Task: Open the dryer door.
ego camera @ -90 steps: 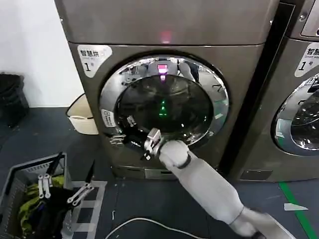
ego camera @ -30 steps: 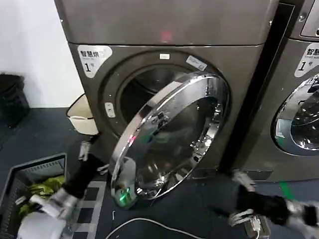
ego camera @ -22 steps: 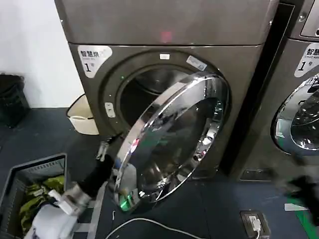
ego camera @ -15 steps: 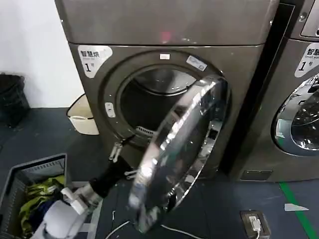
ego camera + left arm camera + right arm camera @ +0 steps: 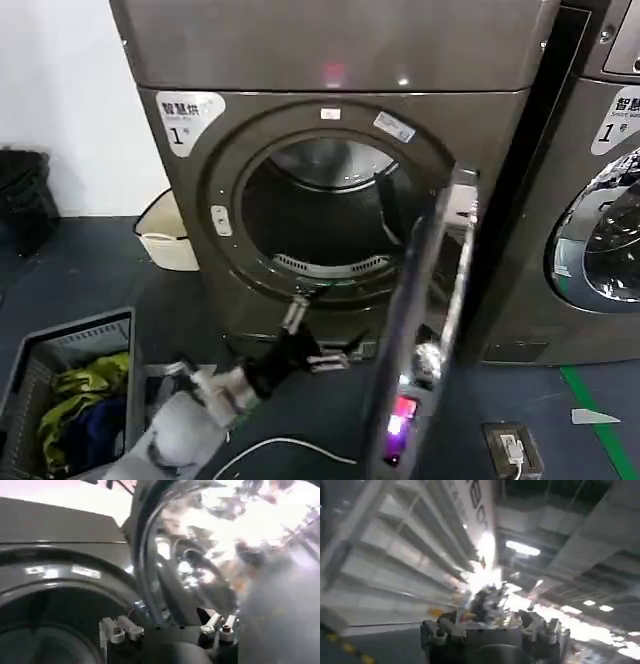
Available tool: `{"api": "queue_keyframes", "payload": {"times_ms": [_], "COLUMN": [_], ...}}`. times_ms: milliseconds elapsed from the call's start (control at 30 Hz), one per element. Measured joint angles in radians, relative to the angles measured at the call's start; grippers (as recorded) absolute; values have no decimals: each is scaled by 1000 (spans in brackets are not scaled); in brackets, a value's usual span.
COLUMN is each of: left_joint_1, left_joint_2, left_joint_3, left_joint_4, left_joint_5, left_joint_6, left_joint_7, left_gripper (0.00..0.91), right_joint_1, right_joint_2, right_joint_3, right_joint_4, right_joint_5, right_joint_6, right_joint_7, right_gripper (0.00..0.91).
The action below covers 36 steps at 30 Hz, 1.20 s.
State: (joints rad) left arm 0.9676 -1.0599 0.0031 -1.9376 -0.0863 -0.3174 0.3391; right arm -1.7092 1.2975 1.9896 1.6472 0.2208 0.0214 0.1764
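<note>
Your dryer [image 5: 340,60]: white sticker top-left of front panel reads "1" under Chinese characters; pink light glows on top panel. Dryer door [image 5: 425,320] swung wide on right-side hinge, seen edge-on, drum opening exposed. Your left gripper [image 5: 312,335] reaches up from floor level to just below opening's lower rim, fingers [image 5: 120,629] spread apart, holding nothing. Right gripper [image 5: 492,625] spread apart, empty, pointing at ceiling lights.
</note>
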Motion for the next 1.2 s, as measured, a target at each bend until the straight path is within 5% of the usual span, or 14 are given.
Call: {"api": "queue_keyframes", "payload": {"times_ms": [333,633,1200], "left_joint_1": [-229,-384,-552], "left_joint_2": [-90,-219,-472], "left_joint_3": [224,373,449], "left_joint_4": [151,304,612], "left_joint_5": [-17,-37,-14], "left_joint_6": [1,7,-3], "left_joint_7": [0,0,9], "left_gripper": [907,907,907], "right_joint_1": [-23,-53,-47], "right_joint_2": [-7,-50,-3], "right_joint_3": [110,199,211], "right_joint_4": [-143,-284,-207], "right_joint_5": [10,1,-40], "right_joint_6": [-18,94,35], "right_joint_7": [-6,3,8], "right_gripper": [907,907,907]}}
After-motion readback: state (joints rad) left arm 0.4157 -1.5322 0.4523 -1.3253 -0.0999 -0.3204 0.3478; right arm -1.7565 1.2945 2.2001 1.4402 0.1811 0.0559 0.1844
